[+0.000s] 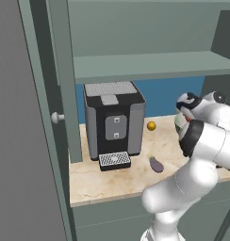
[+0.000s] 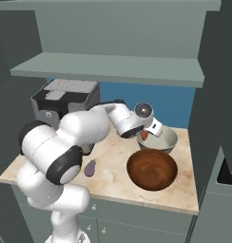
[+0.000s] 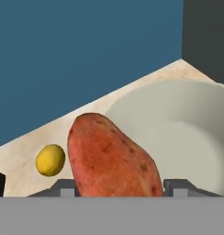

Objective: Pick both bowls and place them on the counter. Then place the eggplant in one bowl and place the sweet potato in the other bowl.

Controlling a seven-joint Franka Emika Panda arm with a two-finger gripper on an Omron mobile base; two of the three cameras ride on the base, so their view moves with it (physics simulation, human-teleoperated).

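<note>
The claw [image 3: 117,186] is gripping the sweet potato [image 3: 111,158], its two dark tips sitting on either side of the orange-red oval in the hand view, with the pale inside of the grey bowl [image 3: 187,133] lying just behind and to the right of it. In the right base view the claw [image 2: 145,134] is hanging over the near left rim of the grey bowl [image 2: 166,139], and a bit of the sweet potato [image 2: 144,135] is showing red below the hand, held above the bowl rather than resting in it. The brown bowl [image 2: 152,168] is sitting on the surface [image 2: 113,182] in front of the grey one, their rims near each other or touching; which one I cannot tell. Both bowls are standing upright toward the right end of the surface. The eggplant [image 2: 91,167] is lying on the surface well to the left of the brown bowl, close to the front edge and apart from both bowls; the left base view is showing the eggplant [image 1: 156,164] just in front and to the right of the coffee machine [image 1: 114,122]. A yellow ball [image 1: 151,125] is resting near the blue back wall [image 1: 164,96], between the machine and the arm, and in the hand view the ball [image 3: 50,160] is sitting left of the sweet potato. A grey-green shelf [image 2: 108,69] is running above the surface.
</note>
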